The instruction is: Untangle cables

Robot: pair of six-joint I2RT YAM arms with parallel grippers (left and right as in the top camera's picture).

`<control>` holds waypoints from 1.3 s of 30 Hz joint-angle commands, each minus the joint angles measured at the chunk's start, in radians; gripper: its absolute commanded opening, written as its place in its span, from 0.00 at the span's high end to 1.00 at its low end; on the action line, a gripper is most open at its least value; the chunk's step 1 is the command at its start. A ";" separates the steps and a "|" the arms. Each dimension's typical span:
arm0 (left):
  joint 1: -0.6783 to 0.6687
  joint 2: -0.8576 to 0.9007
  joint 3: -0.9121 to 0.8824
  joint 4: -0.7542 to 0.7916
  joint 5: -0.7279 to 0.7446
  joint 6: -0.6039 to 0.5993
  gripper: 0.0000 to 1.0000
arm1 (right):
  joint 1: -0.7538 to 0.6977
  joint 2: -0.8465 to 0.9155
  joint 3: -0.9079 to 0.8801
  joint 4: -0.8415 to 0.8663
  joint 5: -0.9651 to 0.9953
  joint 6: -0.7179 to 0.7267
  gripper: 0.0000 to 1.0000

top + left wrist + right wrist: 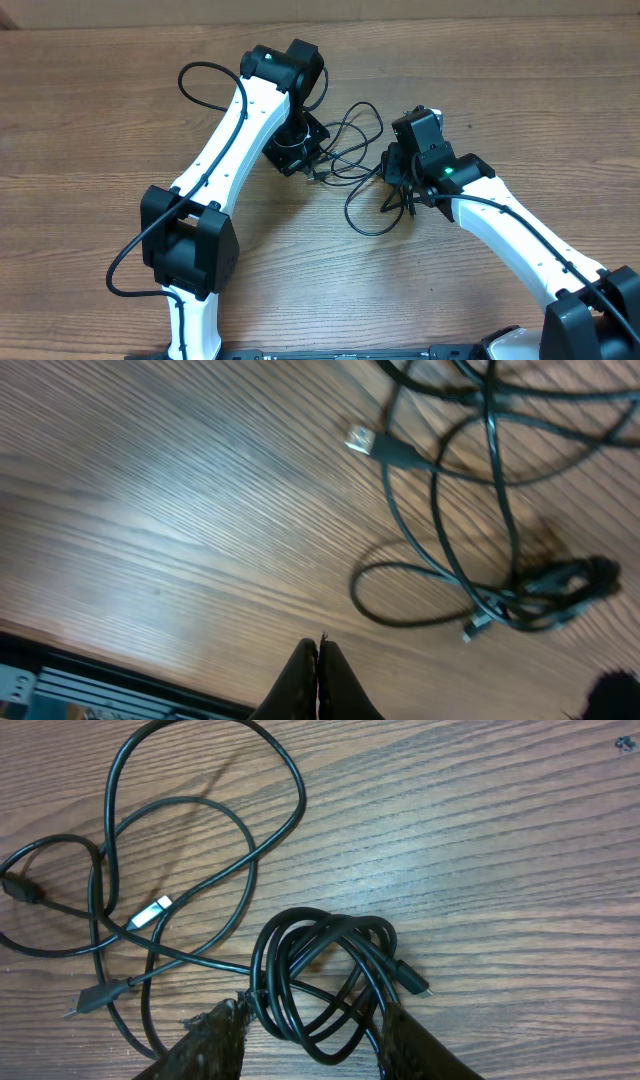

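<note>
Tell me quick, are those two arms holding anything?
Left end effector: closed, holding nothing.
Right end effector: open, straddling the coiled thin black cable.

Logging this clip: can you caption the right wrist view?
Open right gripper straddles a coiled black cable; loose loops and a silvery plug lie beside it.

the table (90,90) is seen as wood-grained, matt with a faint sheen where light falls. the cables (340,925) are sheathed in smooth, slightly glossy black plastic, and one plug tip (152,910) is finished in bright silvery metal.
</note>
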 commanded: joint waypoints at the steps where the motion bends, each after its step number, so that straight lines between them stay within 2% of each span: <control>1: 0.011 -0.016 0.010 -0.016 -0.077 0.036 0.96 | 0.003 0.022 0.003 0.012 -0.002 -0.008 0.58; 12: 0.013 -0.016 0.010 -0.011 -0.078 0.035 0.95 | 0.003 0.148 0.003 0.082 -0.062 -0.008 0.59; 13: 0.013 -0.016 0.010 -0.010 -0.078 0.035 0.95 | 0.003 0.156 0.003 0.093 -0.071 -0.008 0.65; 16: 0.013 -0.016 0.010 -0.005 -0.078 0.035 0.95 | 0.003 0.166 0.003 0.104 -0.123 -0.014 0.68; 24: 0.013 -0.016 0.010 -0.005 -0.080 0.035 0.93 | 0.003 0.167 0.003 0.097 -0.156 -0.038 0.68; 28: 0.013 -0.016 0.010 -0.005 -0.082 0.046 0.93 | 0.003 0.167 0.003 0.079 -0.213 -0.187 0.67; 30: 0.013 -0.016 0.010 -0.005 -0.082 0.051 0.93 | 0.003 0.167 0.003 0.050 -0.230 -0.279 0.59; 32: 0.013 -0.016 0.010 -0.005 -0.082 0.050 0.93 | 0.003 0.167 0.003 0.034 -0.245 -0.325 0.57; 39: 0.013 -0.016 0.010 -0.005 -0.082 0.051 0.94 | 0.003 0.168 0.003 0.036 -0.369 -0.484 0.56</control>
